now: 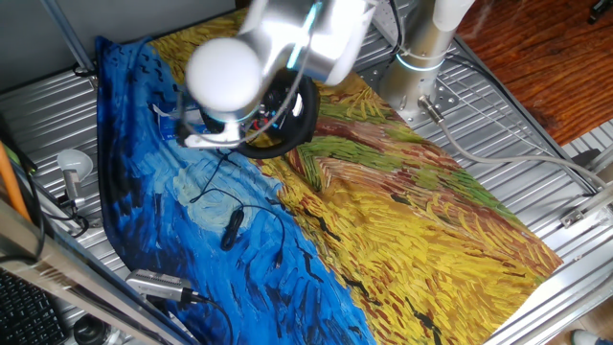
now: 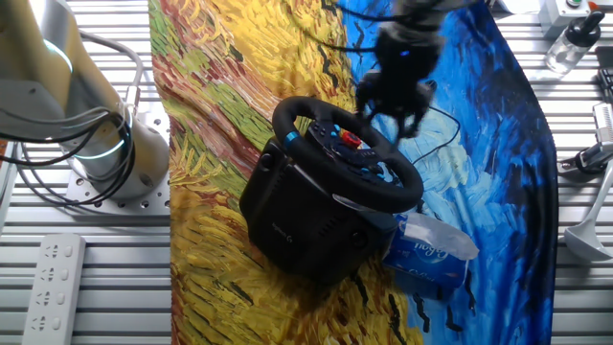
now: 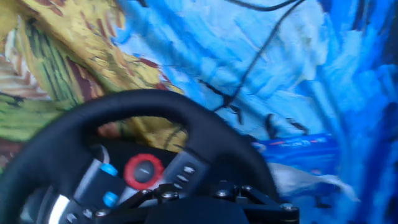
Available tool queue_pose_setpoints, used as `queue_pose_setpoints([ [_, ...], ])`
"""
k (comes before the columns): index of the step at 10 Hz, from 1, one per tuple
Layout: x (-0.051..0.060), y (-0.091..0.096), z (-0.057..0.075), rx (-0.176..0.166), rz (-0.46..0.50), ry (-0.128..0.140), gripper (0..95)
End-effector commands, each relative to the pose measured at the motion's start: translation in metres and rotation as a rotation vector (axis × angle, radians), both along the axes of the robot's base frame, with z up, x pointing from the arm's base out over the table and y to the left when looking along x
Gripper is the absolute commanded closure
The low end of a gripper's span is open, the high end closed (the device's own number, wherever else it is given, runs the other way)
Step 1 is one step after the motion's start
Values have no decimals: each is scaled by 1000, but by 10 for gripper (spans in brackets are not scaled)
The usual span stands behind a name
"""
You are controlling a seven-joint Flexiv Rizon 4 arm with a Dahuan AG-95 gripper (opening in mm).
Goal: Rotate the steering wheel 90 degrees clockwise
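Bright even light; hand view heavily motion-blurred

The steering wheel (image 2: 345,153) stands mid-cloth (image 2: 239,307); a tissue pack (image 2: 426,254) lies just beside its base, a cable (image 1: 235,206) nearby.

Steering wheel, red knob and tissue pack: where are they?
steering wheel (image 2: 407,189), the other fixed view, on the rim's right side.
red knob (image 3: 143,170), hand view, its face.
tissue pack (image 2: 426,264), the other fixed view, its blue wrapper.
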State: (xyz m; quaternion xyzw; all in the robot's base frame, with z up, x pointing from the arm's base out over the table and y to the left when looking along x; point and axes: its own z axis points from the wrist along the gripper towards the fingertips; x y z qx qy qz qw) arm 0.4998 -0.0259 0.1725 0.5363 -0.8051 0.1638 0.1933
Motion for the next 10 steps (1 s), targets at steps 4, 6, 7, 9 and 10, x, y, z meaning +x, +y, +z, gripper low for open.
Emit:
queue_pose_setpoints([
  [4,27,-34,-12,8,21,-30,570],
  [6,35,-40,-15,-1,34,-36,570],
  [7,38,-44,-19,-2,41,-38,570],
  [9,42,-50,-26,11,58,-39,570],
  [10,42,-51,-27,12,63,-40,570],
])
